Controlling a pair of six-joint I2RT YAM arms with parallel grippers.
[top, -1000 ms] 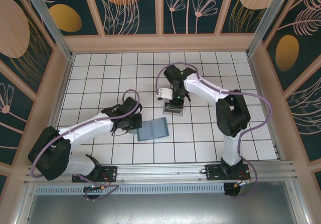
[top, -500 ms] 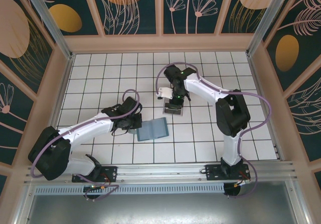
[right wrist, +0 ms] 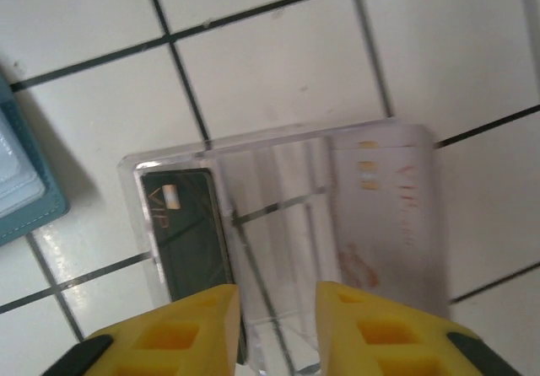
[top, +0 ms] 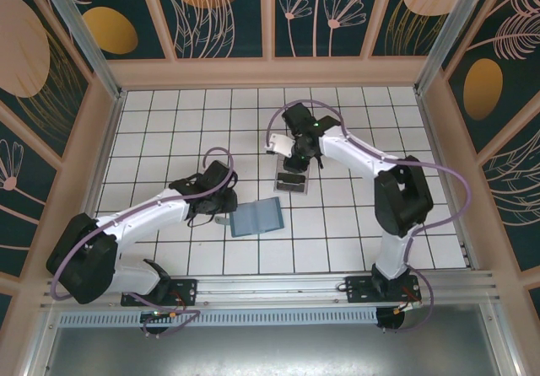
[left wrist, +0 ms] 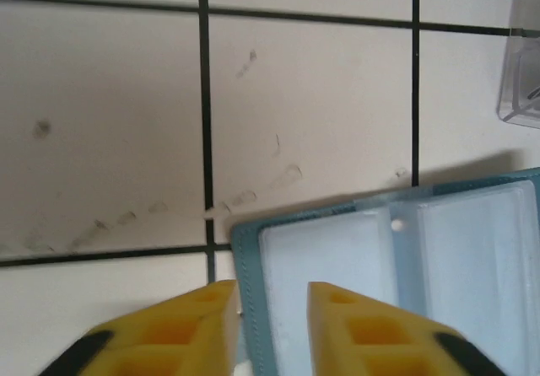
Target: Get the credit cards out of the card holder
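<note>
The teal card holder point(top: 257, 217) lies open and flat on the tiles, its pale inside pockets point(left wrist: 396, 292) up. My left gripper point(left wrist: 272, 330) is open, its yellow fingers point(left wrist: 169, 338) standing either side of the holder's left edge. Both credit cards lie in a clear tray point(right wrist: 274, 199): the black card point(right wrist: 187, 233) on the left, the pale card point(right wrist: 384, 216) on the right. My right gripper point(right wrist: 274, 330) hangs open just above the tray's middle with nothing between its fingers. From above, the right gripper point(top: 299, 158) sits at the tray's far end.
The clear tray point(top: 293, 178) rests one tile beyond the card holder; its corner point(left wrist: 523, 81) shows in the left wrist view. A corner of the holder point(right wrist: 21, 182) lies left of the tray. White tiled floor runs to wooden walls on three sides.
Both grippers have gone from shut to open. The right gripper has drawn back toward the far side, uncovering the tray. The left arm has barely shifted.
</note>
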